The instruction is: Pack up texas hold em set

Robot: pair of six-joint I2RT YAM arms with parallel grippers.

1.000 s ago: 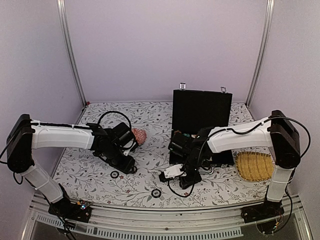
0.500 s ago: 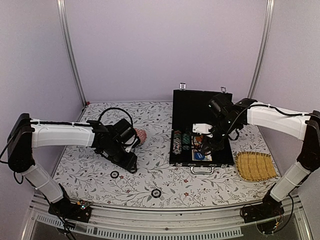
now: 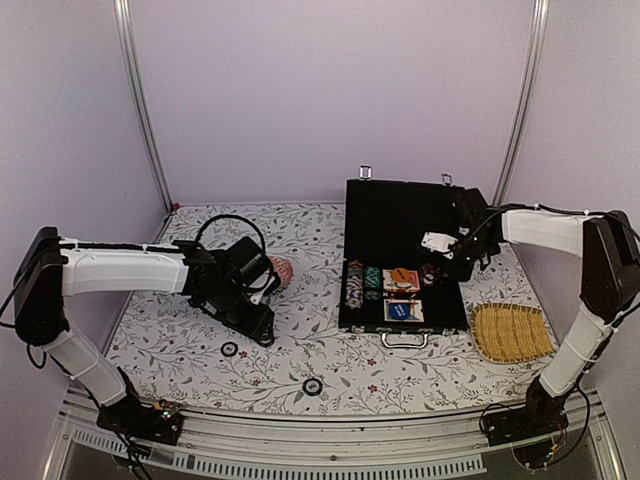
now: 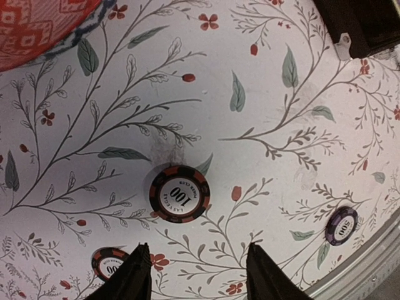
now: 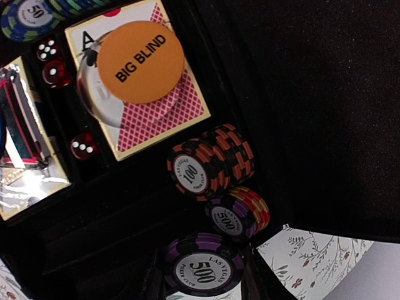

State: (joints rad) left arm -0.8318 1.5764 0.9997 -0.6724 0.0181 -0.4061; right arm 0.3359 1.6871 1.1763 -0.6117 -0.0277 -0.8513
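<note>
I see the black briefcase [image 3: 345, 300] lying open at centre-right of the floral table [image 3: 310, 225], with its lid [image 3: 403, 212] upright at the back and its silver handle [image 3: 404, 340] facing the arm bases. Its lined compartments hold a red-backed card deck [image 5: 164, 115] with a blue-faced pack [image 3: 403, 312] nearer the handle. A row of racked chips [image 3: 362, 282] stands at the case's left end. At the right end are an orange-and-black 100 stack [image 5: 209, 165] and a purple stack [image 5: 237, 214]. The orange disc [image 5: 140, 61], printed BIG BLIND, rests on the deck, and red dice [image 5: 59, 74] sit in the slot beside it. The right gripper [image 3: 434, 268] hangs over the right end of the tray, clamped on a purple 500 chip [image 5: 203, 270]. The left gripper [image 4: 197, 278] is low over the table left of the case, its fingers [image 4: 134, 278] spread and holding nothing. A loose 100 chip [image 4: 179, 193] lies just ahead of them, a second 100 chip [image 4: 109, 262] beside the left finger, and a loose purple chip [image 4: 342, 225] near the table edge. The yellow woven tray [image 3: 511, 332] sits right of the case, and the pink patterned dome [image 3: 279, 270] behind the left gripper.
</note>
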